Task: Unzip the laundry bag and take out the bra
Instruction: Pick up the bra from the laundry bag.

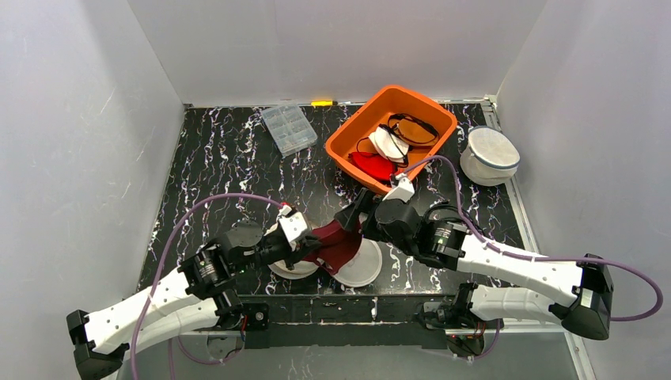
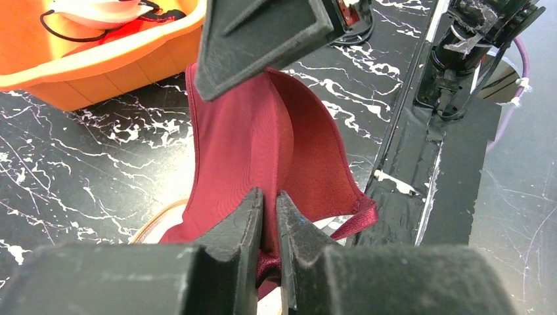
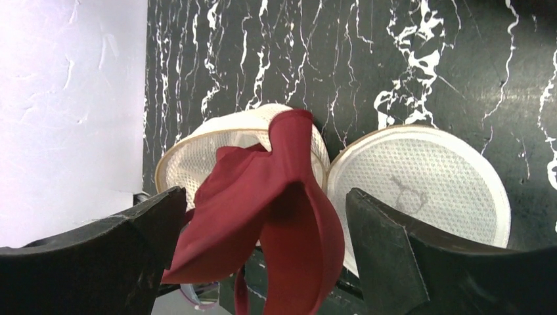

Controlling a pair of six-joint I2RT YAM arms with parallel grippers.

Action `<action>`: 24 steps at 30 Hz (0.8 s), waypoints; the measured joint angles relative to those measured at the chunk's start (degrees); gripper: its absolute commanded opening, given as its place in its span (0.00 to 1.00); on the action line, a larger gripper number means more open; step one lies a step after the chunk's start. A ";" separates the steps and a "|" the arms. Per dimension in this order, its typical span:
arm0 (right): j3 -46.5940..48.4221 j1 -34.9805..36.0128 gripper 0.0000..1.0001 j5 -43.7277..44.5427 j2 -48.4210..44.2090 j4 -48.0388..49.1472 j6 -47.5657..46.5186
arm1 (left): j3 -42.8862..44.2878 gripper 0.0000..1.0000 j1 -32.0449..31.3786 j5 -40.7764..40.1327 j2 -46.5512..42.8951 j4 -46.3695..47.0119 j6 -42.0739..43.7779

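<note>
A dark red bra (image 1: 336,241) hangs lifted over the laundry bag (image 1: 360,265), which lies unzipped as two white mesh halves near the table's front edge. My left gripper (image 2: 269,195) is shut on the bra (image 2: 249,138) at its lower edge, by the strap. My right gripper (image 3: 266,193) is open, its fingers standing wide on either side of the bra's (image 3: 276,197) folded cups without touching them. Below the bra, the right wrist view shows both bag halves (image 3: 420,177). In the top view my right gripper (image 1: 356,218) sits just behind the bra.
An orange bin (image 1: 348,146) holding other bras stands behind the grippers. A clear plastic box (image 1: 289,128) lies at the back. A second round white laundry bag (image 1: 489,156) sits at the right edge. White walls close in the table.
</note>
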 measured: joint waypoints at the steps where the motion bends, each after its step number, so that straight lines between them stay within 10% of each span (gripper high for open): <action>1: 0.00 -0.02 0.99 -0.42 0.09 -0.42 0.17 | 0.00 0.00 -0.09 -0.22 -0.20 -0.02 0.07; 10: -3.82 -0.04 0.94 -5.46 -0.09 -0.24 2.71 | 0.00 0.00 -0.57 -1.22 -0.81 -0.44 0.33; 17: -4.76 -0.04 0.72 -8.35 0.02 2.23 3.17 | 0.11 0.00 -1.11 -1.57 0.09 -0.46 0.24; 24: -4.79 -0.11 0.99 -8.96 -0.11 2.54 2.91 | 0.22 0.00 -1.81 -1.36 1.05 -0.46 -0.61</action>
